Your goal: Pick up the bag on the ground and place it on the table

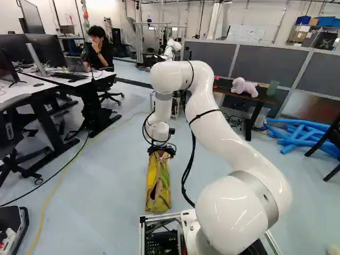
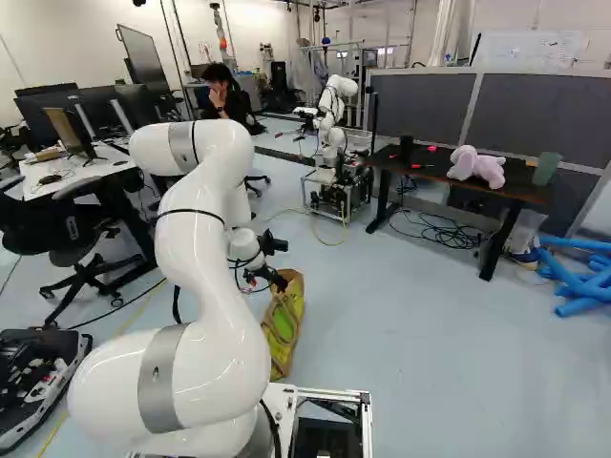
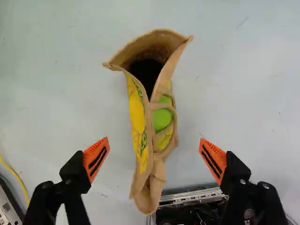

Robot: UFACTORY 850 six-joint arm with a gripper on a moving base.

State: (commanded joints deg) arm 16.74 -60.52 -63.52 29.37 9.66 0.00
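Observation:
My gripper (image 1: 162,151) hangs low over the bag (image 1: 158,186), just ahead of the base in the left base view. The bag is yellow and tan with green prints and stands on the floor, its top partly open. In the wrist view the gripper (image 3: 153,159) is wide open, and the bag (image 3: 137,115) runs through the space between its orange pads, with a gap at each side. The table (image 2: 525,191) with a dark top stands ahead and to the right in the right base view.
On the table lies a pink plush toy (image 2: 475,166) beside a green cup (image 2: 546,169). Another robot (image 2: 331,124) stands beyond. Blue foam tubes (image 2: 578,281) lie right of the table. Desks and an office chair (image 2: 86,248) stand at the left; a yellow cable (image 1: 53,191) crosses the floor.

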